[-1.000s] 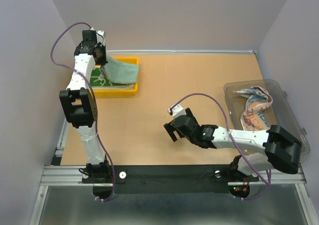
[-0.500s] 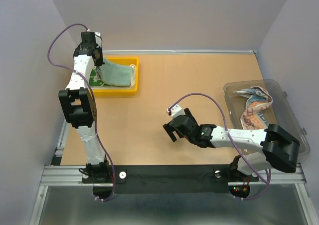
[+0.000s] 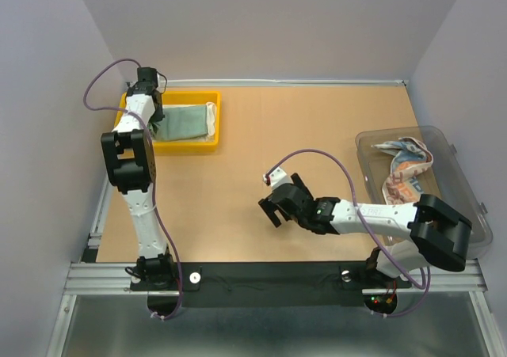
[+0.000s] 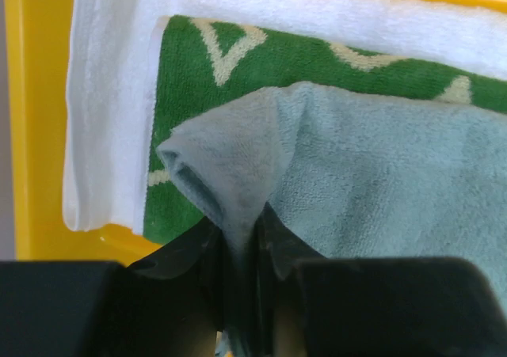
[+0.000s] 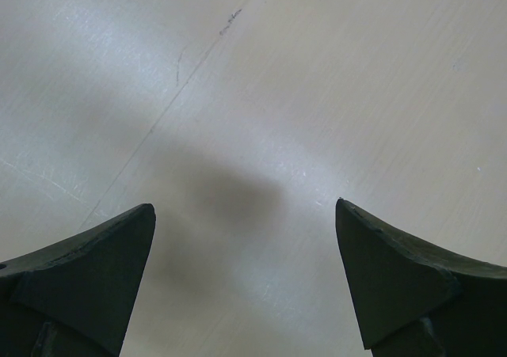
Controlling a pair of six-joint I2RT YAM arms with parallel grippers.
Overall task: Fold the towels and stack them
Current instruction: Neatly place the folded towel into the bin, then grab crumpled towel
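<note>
**Entry: towel stack in the tray (image 3: 190, 145)**

- **Teal towel** (image 4: 380, 175): a second ago it hung raised above the tray. Now it lies spread inside the tray as the top layer. One corner still stands up in a peak at the tray's left end.
- **Green towel** (image 4: 238, 64): inside the tray, directly under the teal one. Its white marks show at the left end and far side.
- **White towel** (image 4: 103, 119): bottom layer in the tray, showing beyond the green one towards the left and far rims.
- **Printed towel** (image 3: 404, 171): crumpled and unfolded in the bin (image 3: 372, 139), well to the right of the tray.
- **Left gripper** (image 4: 238, 234): has dropped to the tray's left end. Its fingers are closed narrowly on the raised teal corner. Whether that pinch is loosening cannot be told.
- **Right gripper** (image 5: 244, 206): unchanged, with fingers spread wide and holding nothing. It sits over bare table (image 3: 301, 127), right of and nearer than the tray.

**Assessment:** the third towel looks placed. Letting go of the corner should finish that layer. The printed towel remains to be folded and added.
</note>
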